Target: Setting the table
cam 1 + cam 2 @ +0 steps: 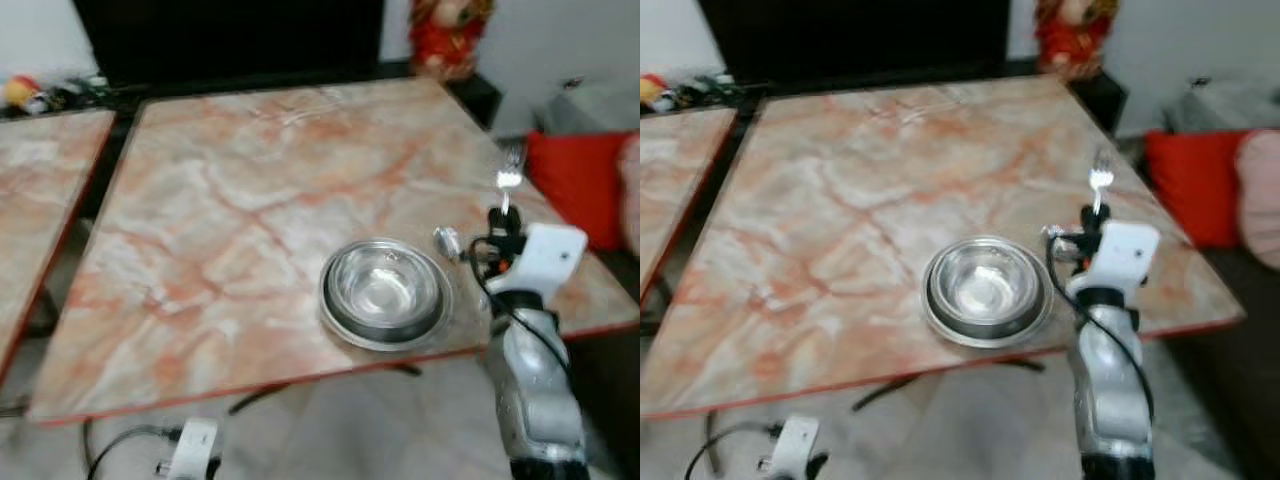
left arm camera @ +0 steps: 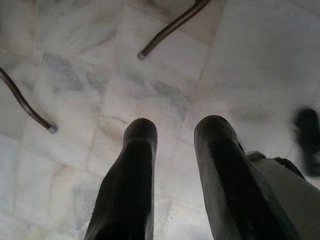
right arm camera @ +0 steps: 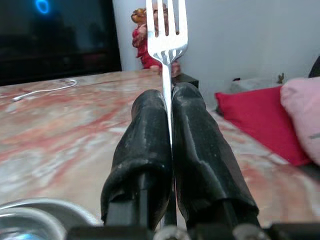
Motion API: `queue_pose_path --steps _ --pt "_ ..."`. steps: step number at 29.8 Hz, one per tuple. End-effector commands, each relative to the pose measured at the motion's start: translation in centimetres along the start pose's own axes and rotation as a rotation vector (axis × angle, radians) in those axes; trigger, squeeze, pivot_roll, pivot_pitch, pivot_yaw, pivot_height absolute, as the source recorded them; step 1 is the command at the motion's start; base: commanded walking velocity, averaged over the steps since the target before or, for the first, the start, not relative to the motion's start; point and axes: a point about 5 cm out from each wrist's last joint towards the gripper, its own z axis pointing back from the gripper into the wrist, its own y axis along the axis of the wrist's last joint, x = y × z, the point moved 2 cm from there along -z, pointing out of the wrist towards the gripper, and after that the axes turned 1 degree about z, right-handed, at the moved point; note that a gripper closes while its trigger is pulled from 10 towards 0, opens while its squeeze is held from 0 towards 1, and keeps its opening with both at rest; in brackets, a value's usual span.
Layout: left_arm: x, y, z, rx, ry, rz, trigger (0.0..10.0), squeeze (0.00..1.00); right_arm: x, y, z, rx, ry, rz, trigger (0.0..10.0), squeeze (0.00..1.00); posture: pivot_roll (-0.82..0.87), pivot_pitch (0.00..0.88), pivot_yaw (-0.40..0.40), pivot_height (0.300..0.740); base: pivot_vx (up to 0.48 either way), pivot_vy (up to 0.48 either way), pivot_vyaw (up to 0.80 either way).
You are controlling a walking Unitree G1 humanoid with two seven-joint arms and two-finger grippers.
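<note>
Marble table (image 1: 230, 210) holds a steel bowl (image 1: 385, 292) at lower right. Right gripper (image 3: 170, 102) pinches a shiny four-tined fork (image 3: 167, 30) level, tines forward, right of bowl. Left gripper (image 2: 175, 130) has fingers apart.

A silver fork (image 3: 167, 35) is held about level with its tines pointing forward, its thin handle clamped between the two black fingers of the right tool (image 3: 171, 107), above the table (image 1: 250, 200) near its right edge. At about nine o'clock from the fork, a shiny steel bowl (image 1: 385, 288) sits upright and empty on a steel plate (image 1: 345, 330), the pair resting close to the table's near edge. Fork and bowl are apart, not touching.
</note>
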Motion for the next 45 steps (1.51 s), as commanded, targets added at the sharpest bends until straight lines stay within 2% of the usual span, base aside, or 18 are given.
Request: queue_pose_path --steps 1,5,8,13,14,18,21,23,29,32,33,34,45 --pt "-0.3 -1.4 0.3 -0.044 0.005 -0.013 10.0 0.00 0.4 0.5 -0.5 -0.010 -0.003 0.025 10.0 0.00 -0.15 0.072 0.067 0.740 0.000 0.000 0.00" --pt "-0.2 -1.4 0.3 -0.045 -0.001 -0.016 10.0 0.00 1.3 0.0 -1.3 -0.058 0.021 0.101 10.0 0.00 -0.15 0.058 0.067 0.740 0.000 0.000 0.00" --pt "-0.2 -1.4 0.4 -0.045 -0.002 -0.015 10.0 0.00 1.7 -0.1 -1.7 -0.070 0.025 0.084 10.0 0.00 -0.15 0.057 0.067 0.740 0.000 0.000 0.00" --pt "-0.2 -1.4 0.4 -0.045 0.000 -0.008 10.0 0.00 1.8 -0.3 -2.3 -0.093 0.047 0.108 10.0 0.00 -0.15 0.056 0.064 0.740 0.000 0.000 0.00" --pt "-0.3 -1.4 0.3 -0.046 0.002 -0.007 10.0 0.00 2.0 -0.9 -2.4 -0.142 0.040 0.117 10.0 0.00 -0.14 0.059 0.065 0.740 0.000 0.000 0.00" --pt "-0.3 -1.4 0.3 -0.047 0.002 -0.006 10.0 0.00 2.9 -2.1 -2.8 -0.221 0.001 0.115 10.0 0.00 -0.14 0.069 0.069 0.740 0.000 0.000 0.00" --pt "-0.3 -1.3 0.3 -0.046 0.002 -0.004 10.0 0.00 3.4 -3.8 -3.7 -0.333 0.010 0.151 10.0 0.00 -0.15 0.074 0.072 0.740 0.000 0.000 0.00" --pt "-0.2 -1.2 0.3 -0.046 0.001 -0.001 10.0 0.00 3.8 -4.7 -4.3 -0.400 0.004 0.131 10.0 0.00 -0.14 0.075 0.073 0.740 0.000 0.000 0.00" --pt "-0.2 -1.1 0.2 -0.045 0.001 0.004 10.0 0.00 3.5 -5.4 -6.0 -0.477 0.027 0.046 10.0 0.00 -0.14 0.078 0.074 0.740 0.000 0.000 0.00" --pt "-0.2 -1.1 0.2 -0.045 0.003 0.008 10.0 0.00 3.3 -5.8 -6.4 -0.509 0.048 0.055 10.0 0.00 -0.14 0.084 0.074 0.740 0.000 0.000 0.00" --pt "-0.2 -1.1 0.2 -0.045 0.004 0.009 10.0 0.00 3.2 -6.1 -6.6 -0.522 0.046 0.086 10.0 0.00 -0.14 0.087 0.073 0.740 0.000 0.000 0.00" --pt "-0.2 -1.1 0.2 -0.045 0.004 0.010 10.0 0.00 3.1 -6.2 -6.6 -0.527 0.053 0.105 10.0 0.00 -0.14 0.087 0.073 0.740 0.000 0.000 0.00" --pt "-0.2 -1.0 0.2 -0.044 0.000 0.011 10.0 0.00 2.5 -7.1 -6.8 -0.549 0.066 0.041 10.0 0.00 -0.14 0.093 0.077 0.740 0.000 0.000 0.00"
